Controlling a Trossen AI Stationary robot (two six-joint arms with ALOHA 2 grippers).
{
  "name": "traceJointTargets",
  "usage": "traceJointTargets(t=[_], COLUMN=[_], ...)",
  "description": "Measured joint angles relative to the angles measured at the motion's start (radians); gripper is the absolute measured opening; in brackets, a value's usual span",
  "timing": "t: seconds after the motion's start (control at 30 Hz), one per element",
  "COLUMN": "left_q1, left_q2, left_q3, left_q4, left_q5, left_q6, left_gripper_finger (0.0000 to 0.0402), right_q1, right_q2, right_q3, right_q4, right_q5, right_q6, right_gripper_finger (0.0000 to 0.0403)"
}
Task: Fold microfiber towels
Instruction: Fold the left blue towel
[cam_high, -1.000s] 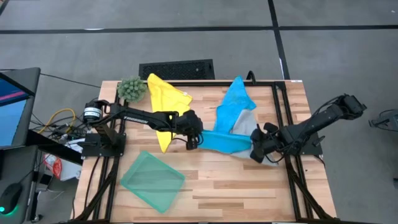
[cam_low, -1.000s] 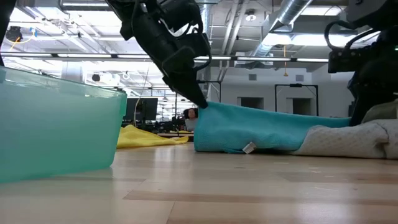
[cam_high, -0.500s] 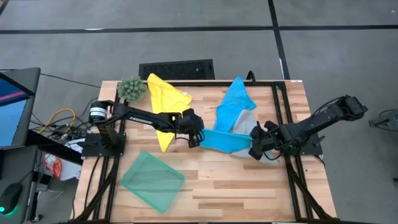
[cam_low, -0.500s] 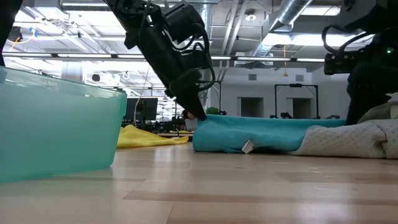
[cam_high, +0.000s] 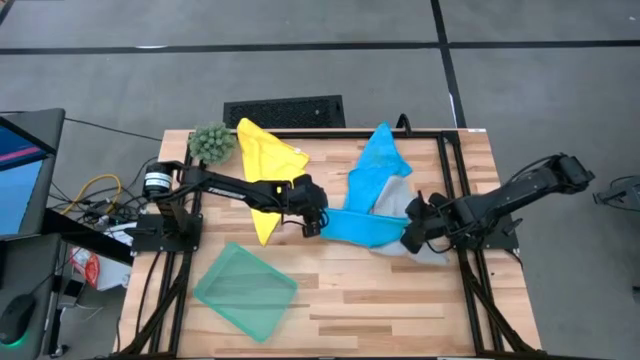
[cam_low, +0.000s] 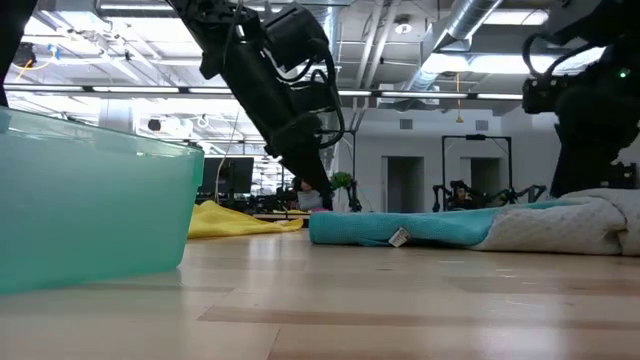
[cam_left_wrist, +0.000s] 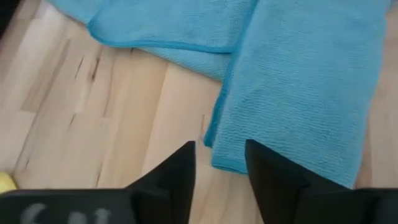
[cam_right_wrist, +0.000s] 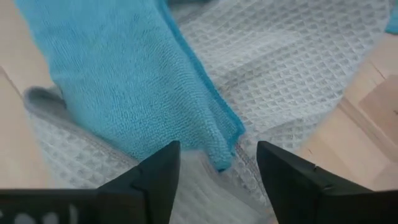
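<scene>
Blue towel (cam_high: 360, 226) lay folded across the grey towel (cam_high: 425, 246), both claws (cam_high: 318, 224) (cam_high: 412, 236) released, so the loose fold risked springing open.

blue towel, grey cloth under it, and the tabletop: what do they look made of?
Blue towel: soft fine-looped fabric, matte, probably microfiber; stitched edge shows.
Grey cloth: waffle-weave textile, with a grid of small square pockets, matte.
Tabletop: light wood planks, visible grain and joints, smooth, slightly glossy finish, likely butcher block.
</scene>
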Motion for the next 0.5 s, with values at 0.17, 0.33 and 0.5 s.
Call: traceJointTargets(t=[0.17, 0.33, 0.5], left_q1=[0.005, -0.060, -0.101], left_q2=[-0.032, -0.031, 0.028], left_q3=[0.019, 0.020, 0.019], left_q4=[0.037, 0.081, 0.108], left_q5=[0.196, 0.284, 0.224], left_q6=[-0.066, -0.043, -0.008], left_gripper_finger=[0.0153, 0.0113, 0.0060], right_q1=[0.067, 0.187, 0.332], right_q2=[-0.107, -0.130, -0.044], right_q3=[0.000, 0.002, 0.002], right_q4=[0.046, 0.087, 0.094], right_q5=[-0.003, 0.001, 0.009], right_q6=[0.082, 0.198, 0.387], right_gripper_finger=[0.0239, 0.0239, 0.0239])
